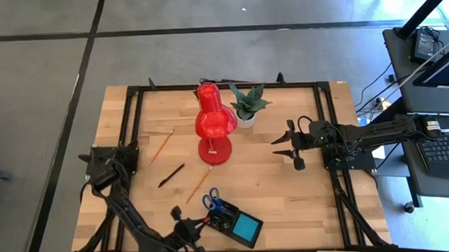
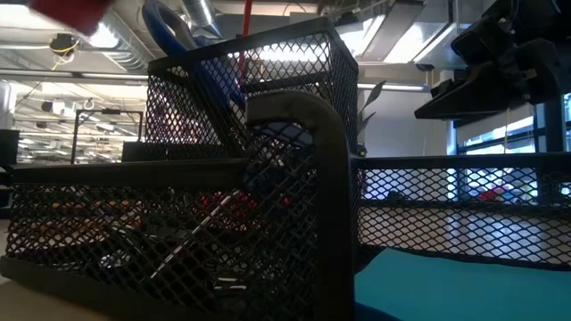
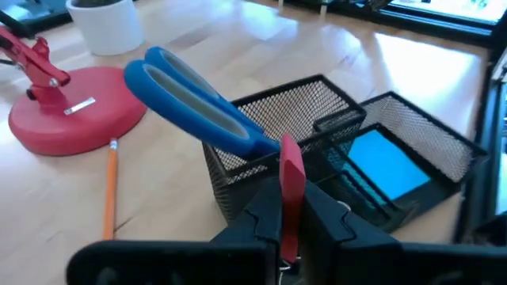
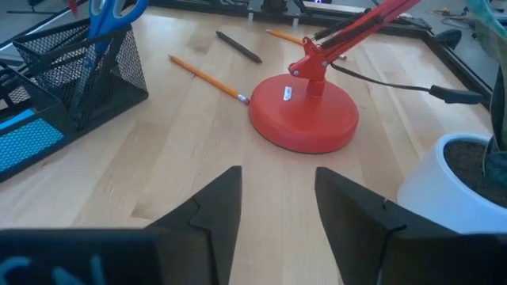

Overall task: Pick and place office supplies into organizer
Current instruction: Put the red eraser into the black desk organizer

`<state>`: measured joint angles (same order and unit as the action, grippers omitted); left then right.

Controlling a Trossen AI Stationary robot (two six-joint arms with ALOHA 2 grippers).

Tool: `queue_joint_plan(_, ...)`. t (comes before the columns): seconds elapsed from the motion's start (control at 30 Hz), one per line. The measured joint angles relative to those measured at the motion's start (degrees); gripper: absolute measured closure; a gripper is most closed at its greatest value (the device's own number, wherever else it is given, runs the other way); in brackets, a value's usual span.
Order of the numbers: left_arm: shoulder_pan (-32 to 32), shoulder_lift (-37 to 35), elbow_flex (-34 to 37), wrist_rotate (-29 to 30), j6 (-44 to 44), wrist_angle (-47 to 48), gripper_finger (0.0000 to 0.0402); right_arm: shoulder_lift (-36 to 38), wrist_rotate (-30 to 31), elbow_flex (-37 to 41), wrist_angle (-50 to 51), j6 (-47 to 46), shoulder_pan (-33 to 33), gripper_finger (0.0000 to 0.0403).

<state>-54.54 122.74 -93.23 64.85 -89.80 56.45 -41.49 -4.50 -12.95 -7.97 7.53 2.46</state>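
My left gripper (image 3: 290, 226) is shut on a small red block (image 3: 291, 170), just near-left of the organizer (image 1: 227, 215). The organizer is a black mesh holder (image 3: 317, 119) near the table's near edge. Blue-handled scissors (image 3: 194, 103) stand in its tall cup, handles up. A blue note pad (image 3: 386, 162) lies in its low tray. Two orange pencils (image 1: 162, 146) (image 1: 199, 182) and a black pen (image 1: 171, 175) lie flat on the table, left of the lamp. My right gripper (image 1: 286, 144) is open and hovers right of the lamp, touching nothing. My left gripper pinches the red block between its two fingers (image 3: 261, 218), holding its lower part (image 3: 290, 207). The block's upper end sticks out past the fingertips toward the organizer's cup. It is lifted clear of the table.
A red desk lamp (image 1: 213, 123) stands at the table's middle, with its round base (image 4: 305, 119) on the wood. A small potted plant (image 1: 246, 106) in a white pot stands right of it, toward the far edge. A black frame (image 1: 132, 107) borders the table.
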Motion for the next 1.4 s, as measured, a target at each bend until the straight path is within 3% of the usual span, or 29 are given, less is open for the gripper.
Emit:
queue_joint_plan(0.27, -0.2, 3.4, 0.0, 5.6, 2.0, -3.3, 0.0387, 0.0, 0.0, 0.0, -1.1, 0.1, 0.0, 0.0238)
queue_joint_plan(0.57, 1.3, 6.0, 0.0, 5.7, 1.7, -7.0, 0.0387, 0.0, 0.0, 0.0, -1.7, 0.2, 0.0, 0.0238)
queue_joint_plan(0.9, 4.0, 8.2, 0.0, -4.0, 0.6, -8.3, 0.0386, 0.0, 0.0, 0.0, -1.4, 0.2, 0.0, 0.0238)
queue_joint_plan(1.07, 4.9, 8.2, 0.0, -6.0, 1.2, -8.5, 0.0381, 0.0, 0.0, 0.0, -1.4, 0.1, 0.0, 0.0238)
queue_joint_plan(1.4, 5.2, 8.2, 0.0, -7.2, 0.3, -8.7, 0.0316, 0.0, 0.0, 0.0, -1.3, 0.1, 0.0, 0.0238)
